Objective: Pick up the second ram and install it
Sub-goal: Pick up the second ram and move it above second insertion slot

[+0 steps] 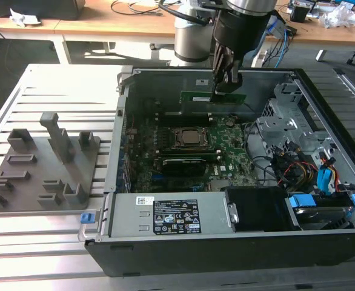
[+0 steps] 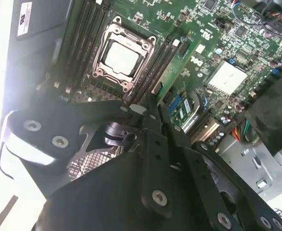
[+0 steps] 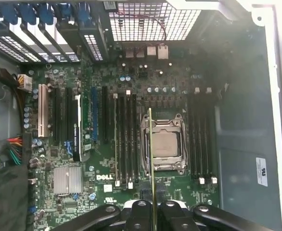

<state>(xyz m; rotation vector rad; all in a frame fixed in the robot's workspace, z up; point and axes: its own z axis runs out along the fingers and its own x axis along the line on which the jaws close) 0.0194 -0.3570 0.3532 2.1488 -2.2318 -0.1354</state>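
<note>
Under your black gripper (image 1: 226,86) and the thin dark green memory stick (image 1: 195,96) it clamps, you have open air down to the green motherboard (image 3: 107,190). The square metal processor socket (image 3: 164,144) lies beneath it; tangled coloured cables (image 1: 289,168) crowd well aside.

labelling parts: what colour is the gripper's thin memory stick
The thin flat memory stick is green, clearest in the exterior view.
</note>
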